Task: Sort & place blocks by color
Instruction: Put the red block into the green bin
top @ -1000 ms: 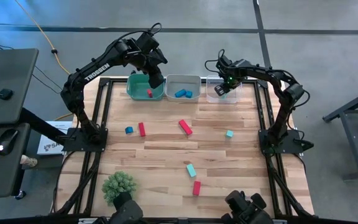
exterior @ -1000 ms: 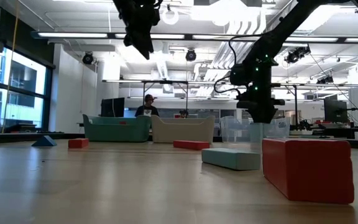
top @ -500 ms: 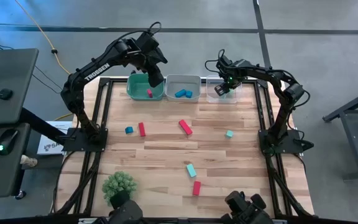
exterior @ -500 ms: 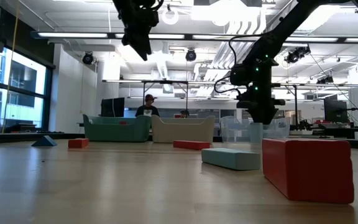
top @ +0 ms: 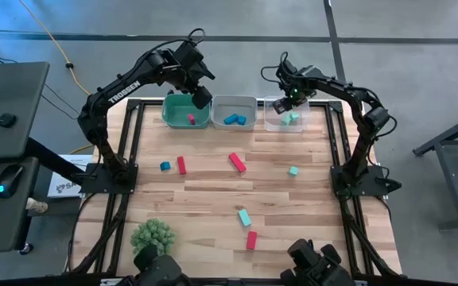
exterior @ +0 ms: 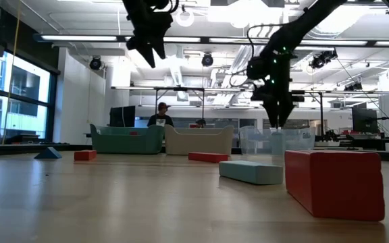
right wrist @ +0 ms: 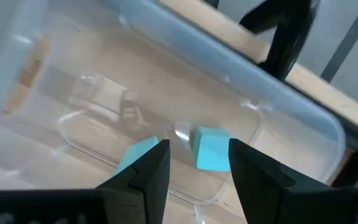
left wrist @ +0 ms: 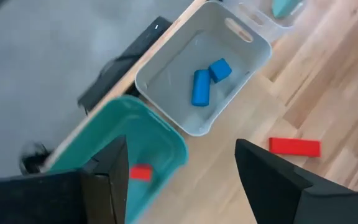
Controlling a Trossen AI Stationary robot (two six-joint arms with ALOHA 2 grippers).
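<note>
My left gripper [top: 202, 97] hangs open above the teal bin [top: 168, 119], where one red block [left wrist: 140, 173] lies. Two blue blocks [left wrist: 204, 81] lie in the grey bin [top: 218, 103]. My right gripper [right wrist: 199, 144] hangs open above the clear bin [top: 269, 125], with nothing between its fingers. Two light teal blocks [right wrist: 213, 149] lie on that bin's floor. On the table lie a blue wedge [top: 164, 166], two red bars [top: 181, 164] [top: 237, 162], a teal cube [top: 293, 171], a teal bar [top: 245, 217] and another red bar [top: 251, 240].
The three bins stand in a row along the table's far edge. A green spiky plant ball [top: 153, 235] sits near the front left corner. People sit at desks in the room beyond the table [exterior: 161, 115].
My right gripper has risen out of the clear bin, and the teal blocks on the bin's floor now show below it. My left gripper has stayed above the teal bin, rolled about its own axis, and its fingers have spread wider.
</note>
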